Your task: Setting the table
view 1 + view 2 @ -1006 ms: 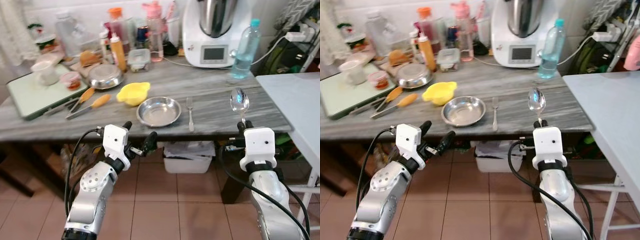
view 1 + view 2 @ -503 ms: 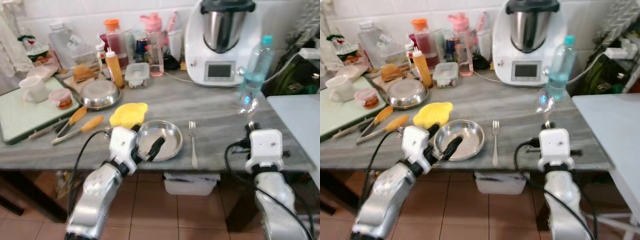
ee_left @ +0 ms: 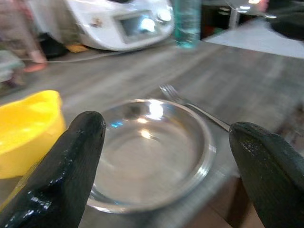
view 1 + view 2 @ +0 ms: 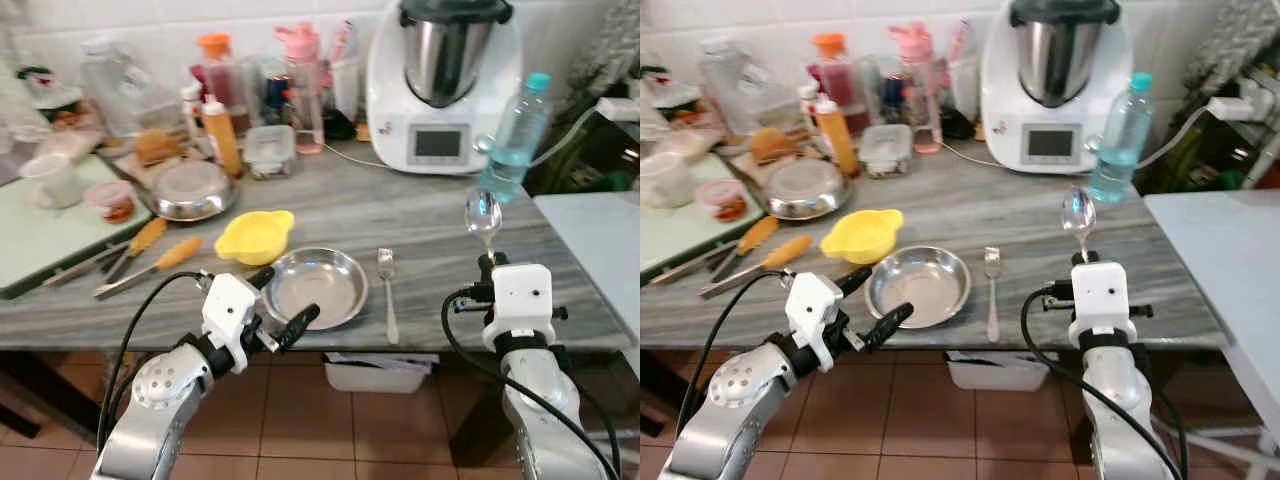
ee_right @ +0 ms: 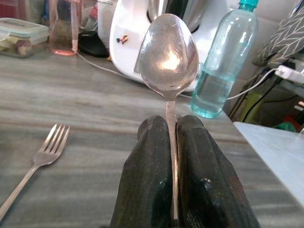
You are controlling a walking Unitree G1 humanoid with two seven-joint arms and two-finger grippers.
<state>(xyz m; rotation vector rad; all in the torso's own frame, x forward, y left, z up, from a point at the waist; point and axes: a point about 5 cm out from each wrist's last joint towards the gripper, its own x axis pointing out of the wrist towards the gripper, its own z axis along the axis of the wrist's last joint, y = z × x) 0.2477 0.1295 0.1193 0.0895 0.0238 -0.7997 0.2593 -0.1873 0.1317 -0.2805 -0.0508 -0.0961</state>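
Left gripper (image 4: 285,300), fingers spread wide, hovered at the near edge of the table (image 4: 420,215), just short of the plate (image 4: 316,288). Right gripper (image 5: 172,126) was clamped on the handle of a spoon (image 4: 483,214), bowl upright (held above the table's right part). Fork (image 4: 387,292) lay just right of the plate, tines pointing away. Yellow bowl (image 4: 256,236) sat behind the plate to its left. Farther back: bottle (image 4: 511,139), white appliance (image 4: 445,70), tongs (image 4: 150,262) at left.
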